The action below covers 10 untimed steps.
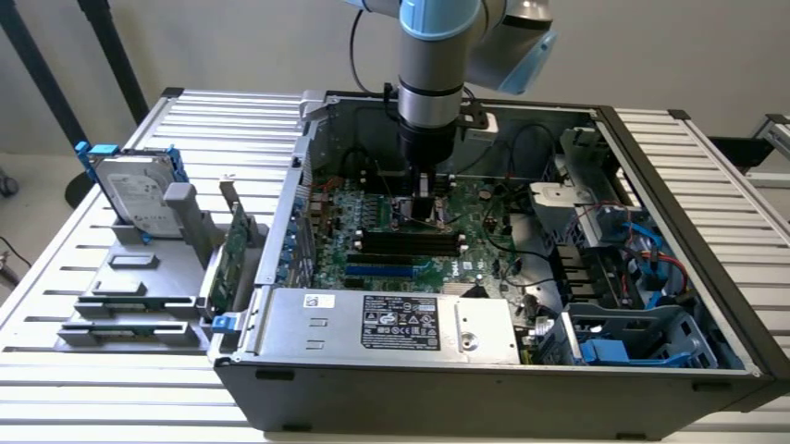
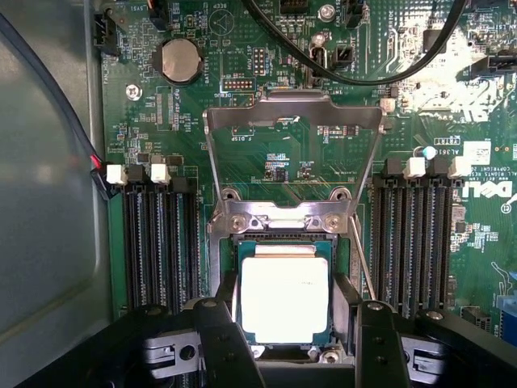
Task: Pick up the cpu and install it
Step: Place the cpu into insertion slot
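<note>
The gripper (image 2: 287,293) is down inside the open computer case (image 1: 494,384), its two black fingers (image 2: 220,339) set against opposite edges of the cpu (image 2: 284,297) and closed on it, with the chip lying between them. The cpu lies flat with its dull silver top facing up, in the square socket (image 2: 283,242) on the green motherboard (image 2: 266,162); a thin rim of its green board shows around the metal lid. Just beyond the socket the metal load plate (image 2: 295,121) stands swung open, and a thin socket lever (image 2: 363,259) runs alongside the socket's edge. Banks of black memory slots (image 2: 161,242) flank the socket on both sides. Further out on the board sit a round coin battery (image 2: 179,61) and a looping black cable (image 2: 355,78). In the exterior view the arm (image 1: 432,55) reaches straight down into the middle of the case, and the power supply (image 1: 395,324) lies along the near wall. Outside the case, to the exterior view's left, a hard drive with blue side rails (image 1: 129,194) and a long green circuit card (image 1: 228,250) stand upright in a grey holder (image 1: 136,301) on the slatted table (image 1: 74,370)
</note>
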{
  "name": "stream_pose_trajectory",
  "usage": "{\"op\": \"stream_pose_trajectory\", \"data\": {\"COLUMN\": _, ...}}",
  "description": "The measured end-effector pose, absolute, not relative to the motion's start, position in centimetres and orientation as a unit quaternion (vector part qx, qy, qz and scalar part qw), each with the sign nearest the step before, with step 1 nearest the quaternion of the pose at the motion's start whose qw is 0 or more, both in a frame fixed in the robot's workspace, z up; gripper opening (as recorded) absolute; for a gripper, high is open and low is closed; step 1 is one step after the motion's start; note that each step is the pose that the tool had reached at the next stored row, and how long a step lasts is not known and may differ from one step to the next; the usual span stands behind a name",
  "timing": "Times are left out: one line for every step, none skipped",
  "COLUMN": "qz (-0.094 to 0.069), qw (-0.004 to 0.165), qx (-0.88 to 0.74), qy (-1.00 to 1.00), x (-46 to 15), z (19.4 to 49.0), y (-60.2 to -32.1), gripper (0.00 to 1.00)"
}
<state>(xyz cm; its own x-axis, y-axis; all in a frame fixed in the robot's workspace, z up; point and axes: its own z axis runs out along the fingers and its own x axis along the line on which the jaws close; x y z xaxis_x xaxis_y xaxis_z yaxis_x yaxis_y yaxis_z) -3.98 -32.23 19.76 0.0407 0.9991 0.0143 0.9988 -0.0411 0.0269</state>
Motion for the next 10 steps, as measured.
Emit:
{"op": "stream_pose_trajectory", "data": {"qz": 0.014, "qw": 0.005, "qx": 0.721, "qy": 0.692, "x": -3.99, "z": 19.76, "y": -32.23, "gripper": 0.55}}
{"op": "stream_pose_trajectory", "data": {"qz": 0.014, "qw": 0.005, "qx": 0.721, "qy": 0.693, "x": -3.99, "z": 19.76, "y": -32.23, "gripper": 0.55}}
{"op": "stream_pose_trajectory", "data": {"qz": 0.014, "qw": 0.005, "qx": 0.721, "qy": 0.693, "x": -3.99, "z": 19.75, "y": -32.23, "gripper": 0.55}}
{"op": "stream_pose_trajectory", "data": {"qz": 0.014, "qw": 0.005, "qx": 0.721, "qy": 0.693, "x": -3.99, "z": 19.75, "y": -32.23, "gripper": 0.55}}
{"op": "stream_pose_trajectory", "data": {"qz": 0.014, "qw": 0.005, "qx": 0.721, "qy": 0.693, "x": -3.99, "z": 19.75, "y": -32.23, "gripper": 0.55}}
{"op": "stream_pose_trajectory", "data": {"qz": 0.014, "qw": 0.005, "qx": 0.721, "qy": 0.693, "x": -3.99, "z": 19.75, "y": -32.23, "gripper": 0.55}}
{"op": "stream_pose_trajectory", "data": {"qz": 0.014, "qw": 0.005, "qx": 0.721, "qy": 0.693, "x": -3.99, "z": 19.74, "y": -32.23, "gripper": 0.55}}
{"op": "stream_pose_trajectory", "data": {"qz": 0.015, "qw": 0.005, "qx": 0.721, "qy": 0.693, "x": -3.99, "z": 19.73, "y": -32.22, "gripper": 0.56}}
{"op": "stream_pose_trajectory", "data": {"qz": 0.014, "qw": 0.005, "qx": 0.721, "qy": 0.693, "x": -3.99, "z": 19.73, "y": -32.22, "gripper": 0.56}}
{"op": "stream_pose_trajectory", "data": {"qz": 0.014, "qw": 0.005, "qx": 0.721, "qy": 0.693, "x": -3.99, "z": 19.73, "y": -32.23, "gripper": 0.62}}
